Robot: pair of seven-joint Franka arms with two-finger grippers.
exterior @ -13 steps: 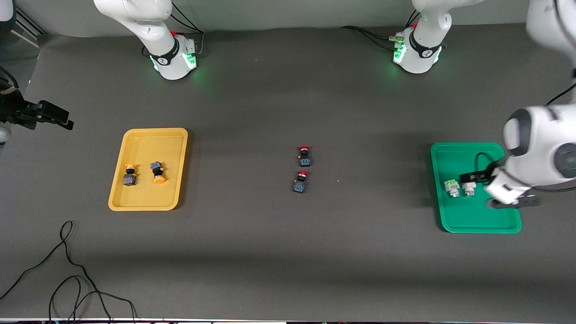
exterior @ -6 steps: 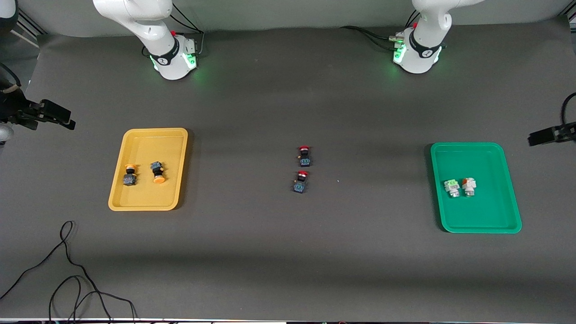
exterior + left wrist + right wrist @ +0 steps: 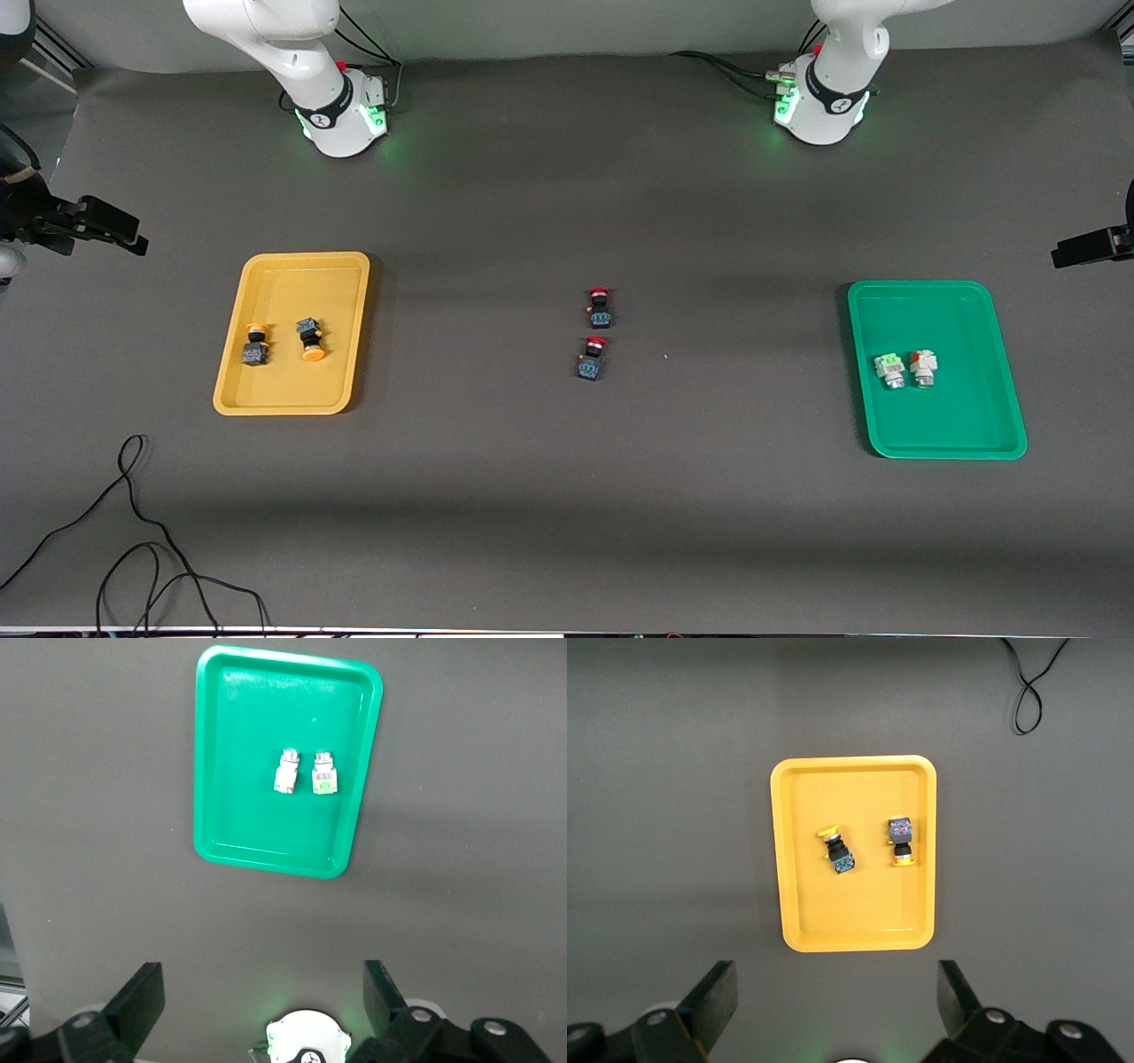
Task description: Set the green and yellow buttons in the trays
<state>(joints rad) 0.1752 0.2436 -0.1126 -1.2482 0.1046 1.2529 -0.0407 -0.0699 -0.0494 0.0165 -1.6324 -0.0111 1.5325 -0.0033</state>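
A: How much of the sorting was judged done?

B: All of it, as far as could be seen. On the front camera's left, toward the right arm's end of the desk, the yellow tray was seen holding both yellow-capped buttons, laid just beside each other. Toward the left arm's end, the green tray was seen holding the green-faced button and the orange-marked button, side by side and nearly touching. Nothing of the task was found outside a tray.

A: And the pair at mid-desk?

B: Two red-capped switches were left on the bare mat, one slightly farther from the camera than the other; they were taken as not belonging to the task.

A: The grippers?

B: The right gripper was seen high over the yellow tray, jaws spread wide, nothing held. The left gripper was seen likewise over the green tray, wide open and empty. Both arms were judged parked at the desk's side edges.

A: Any writing?

B: Small labels were made out on the switch bodies, but nothing could be read. No brand was legible on the trays.
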